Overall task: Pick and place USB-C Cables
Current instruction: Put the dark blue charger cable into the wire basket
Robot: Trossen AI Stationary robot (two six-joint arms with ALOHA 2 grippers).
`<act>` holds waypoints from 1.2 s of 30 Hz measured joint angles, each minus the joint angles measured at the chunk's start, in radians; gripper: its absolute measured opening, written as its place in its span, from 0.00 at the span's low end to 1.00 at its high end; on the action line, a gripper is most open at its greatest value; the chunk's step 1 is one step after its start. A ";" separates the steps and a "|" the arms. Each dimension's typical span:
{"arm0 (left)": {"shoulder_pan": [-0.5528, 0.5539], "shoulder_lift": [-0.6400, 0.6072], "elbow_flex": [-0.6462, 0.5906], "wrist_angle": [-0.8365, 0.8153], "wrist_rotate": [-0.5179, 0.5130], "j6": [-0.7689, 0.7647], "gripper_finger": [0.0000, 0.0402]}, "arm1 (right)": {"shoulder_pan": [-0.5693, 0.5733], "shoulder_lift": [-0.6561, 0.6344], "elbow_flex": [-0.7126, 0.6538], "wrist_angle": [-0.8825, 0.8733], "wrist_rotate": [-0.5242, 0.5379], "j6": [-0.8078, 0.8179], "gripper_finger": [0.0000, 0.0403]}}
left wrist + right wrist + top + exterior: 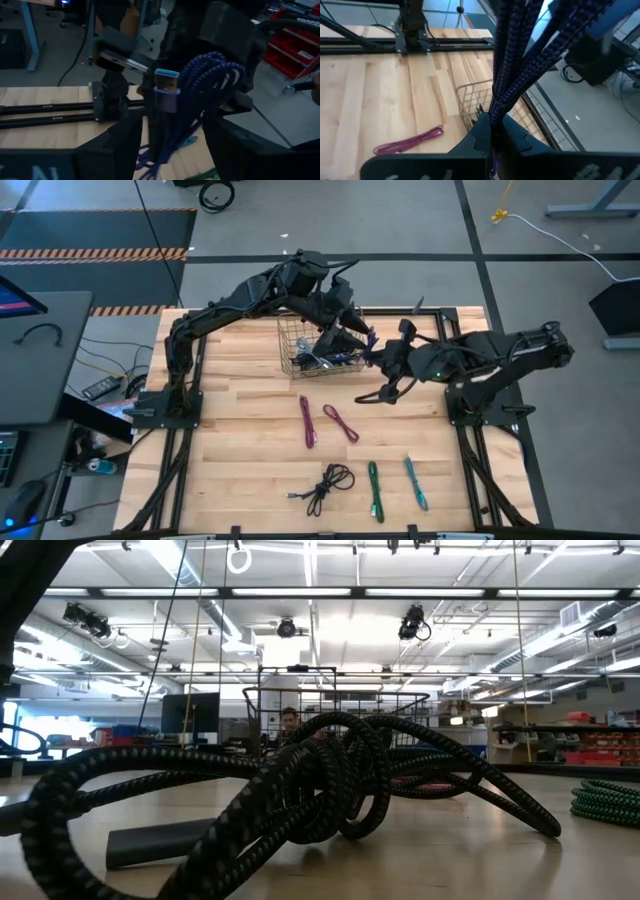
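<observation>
A blue-purple USB-C cable bundle (370, 338) is up in the air beside the wire basket (300, 352), between both grippers. My right gripper (495, 131) is shut on it. My left gripper (175, 145) is open over the basket's right end, one finger (117, 145) on each side of the bundle (200, 85), whose blue plug (166, 84) points at the camera. Whether they touch it I cannot tell. Magenta cables (308, 420) (340, 422), a black one (328, 485), a green one (374, 490) and a teal one (415, 483) lie flat on the table. My right gripper pinches the folded blue-purple bundle (496, 107) between its two fingers, several strands together. The strands run on past the fingertips towards the left gripper. The bundle is lifted clear of the table and the basket.
The wire basket (470, 100) holds several cables and stands on the far middle of the table. In the low view the black cable coil (300, 790) fills the foreground, the green one (605, 802) lies at the right. A person (290, 720) shows beyond the table.
</observation>
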 joint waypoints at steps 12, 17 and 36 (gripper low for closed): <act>-0.001 0.000 0.000 -0.026 0.006 0.002 0.54 | -0.031 -0.039 0.000 -0.034 0.003 0.011 0.03; -0.001 0.000 0.000 -0.022 0.006 0.002 0.54 | -0.036 -0.043 0.000 -0.026 0.003 0.034 0.03; 0.002 -0.002 0.001 0.041 -0.005 0.035 0.54 | -0.037 -0.022 0.000 0.114 -0.023 0.005 0.03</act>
